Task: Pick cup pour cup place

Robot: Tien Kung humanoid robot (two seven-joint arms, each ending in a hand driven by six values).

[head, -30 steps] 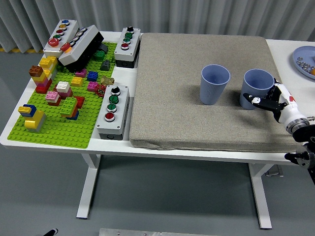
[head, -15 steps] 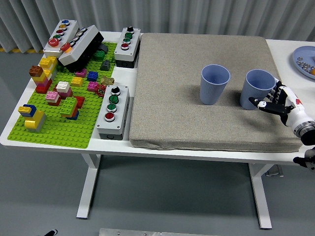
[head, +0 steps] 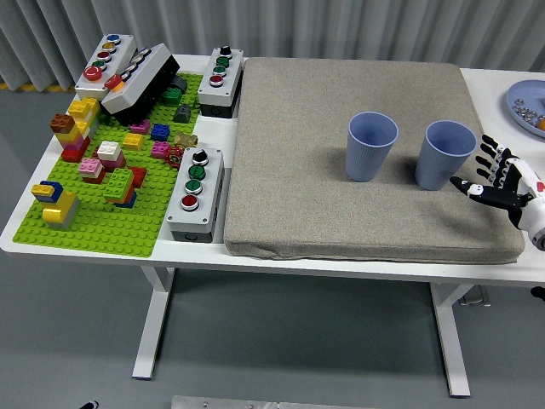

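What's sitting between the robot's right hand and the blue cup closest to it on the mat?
Nothing visible. The right hand hovers with fingers spread just right of the nearer blue cup, with only bare mat in the gap between them. The second blue cup stands farther left, beyond it, not in between.

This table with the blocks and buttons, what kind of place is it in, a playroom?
More likely a robot test lab than a playroom. A robot hand reaches over a grey mat holding two blue cups, beside push-button boxes and a building-brick baseplate.
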